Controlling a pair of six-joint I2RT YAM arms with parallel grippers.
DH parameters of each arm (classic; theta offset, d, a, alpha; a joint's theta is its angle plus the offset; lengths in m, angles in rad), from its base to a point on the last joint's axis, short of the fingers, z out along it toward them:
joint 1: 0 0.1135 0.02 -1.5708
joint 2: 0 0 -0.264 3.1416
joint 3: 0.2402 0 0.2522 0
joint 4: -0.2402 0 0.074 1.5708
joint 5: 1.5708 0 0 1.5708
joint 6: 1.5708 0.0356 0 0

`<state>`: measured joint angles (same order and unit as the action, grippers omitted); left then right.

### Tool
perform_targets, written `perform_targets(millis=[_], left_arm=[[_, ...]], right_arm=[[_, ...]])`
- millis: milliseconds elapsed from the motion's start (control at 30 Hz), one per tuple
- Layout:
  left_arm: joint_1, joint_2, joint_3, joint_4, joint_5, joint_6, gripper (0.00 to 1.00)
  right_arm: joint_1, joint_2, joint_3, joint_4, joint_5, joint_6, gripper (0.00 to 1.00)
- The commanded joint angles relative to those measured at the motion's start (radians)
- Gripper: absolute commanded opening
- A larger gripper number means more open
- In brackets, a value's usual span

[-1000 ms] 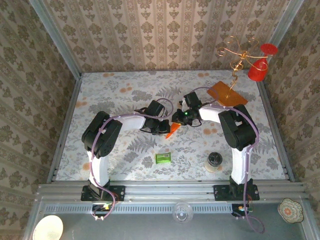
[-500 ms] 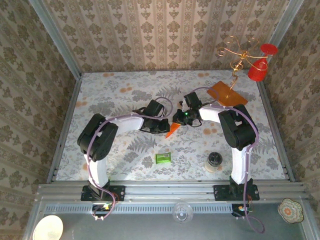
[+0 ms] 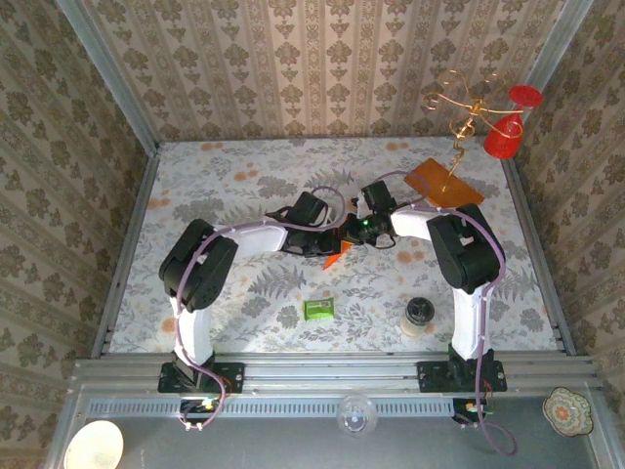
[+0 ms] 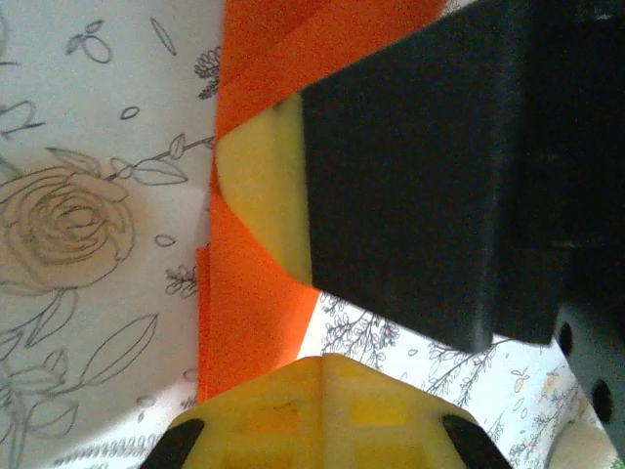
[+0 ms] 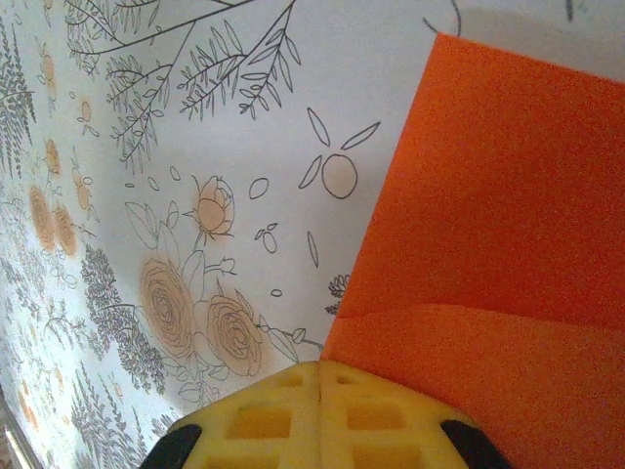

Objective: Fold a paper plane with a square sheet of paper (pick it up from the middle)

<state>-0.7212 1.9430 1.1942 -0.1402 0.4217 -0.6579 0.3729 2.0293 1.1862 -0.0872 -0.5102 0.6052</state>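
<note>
The square sheet of paper is bright orange and folded into layers, and it lies at mid-table just below the two grippers where they meet. In the left wrist view the paper runs down to my left gripper, whose yellow pads are shut with the paper's lower edge at their seam. The right gripper's yellow pad presses on the same sheet. In the right wrist view the paper spreads rightward from my shut right gripper. From above, the left gripper and right gripper nearly touch.
A small green packet lies near the front centre, with a dark-lidded jar to its right. A brownish-orange board with a gold wire stand and a red cup sit at the back right.
The left gripper has moved right, up against the right gripper. The right jaws have closed. The paper's visible tip now shows smaller and lower.
</note>
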Motion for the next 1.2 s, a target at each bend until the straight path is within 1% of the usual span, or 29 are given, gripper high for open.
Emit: perform_targets(millis=[0,200,433,667,800,1000,1067,1167], left_arm=[[-0.004,0.032,0.035,-0.004,0.025,0.003,0.00],[0.004,0.054,0.026,-0.016,-0.016,-0.013,0.00],[0.005,0.074,0.003,-0.040,-0.026,-0.035,0.00],[0.005,0.075,-0.037,-0.033,-0.032,-0.061,0.00],[0.006,0.079,-0.037,-0.027,-0.027,-0.064,0.00],[0.005,0.083,-0.029,-0.024,-0.016,-0.066,0.00],[0.005,0.079,-0.022,-0.025,-0.011,-0.066,0.00],[0.006,0.073,-0.015,-0.028,-0.009,-0.063,0.00]], right_arm=[[-0.003,0.030,-0.033,-0.037,0.003,-0.002,0.07],[-0.006,0.025,-0.036,-0.029,-0.010,-0.006,0.06],[-0.011,0.007,-0.041,-0.014,-0.019,0.003,0.06],[-0.022,-0.113,-0.084,0.066,-0.041,0.030,0.12],[-0.021,-0.145,-0.111,0.085,-0.064,0.035,0.13],[-0.020,-0.106,-0.128,0.076,-0.050,0.031,0.11],[-0.020,-0.082,-0.120,0.059,-0.020,0.025,0.10],[-0.021,-0.051,-0.109,0.047,-0.006,0.021,0.09]])
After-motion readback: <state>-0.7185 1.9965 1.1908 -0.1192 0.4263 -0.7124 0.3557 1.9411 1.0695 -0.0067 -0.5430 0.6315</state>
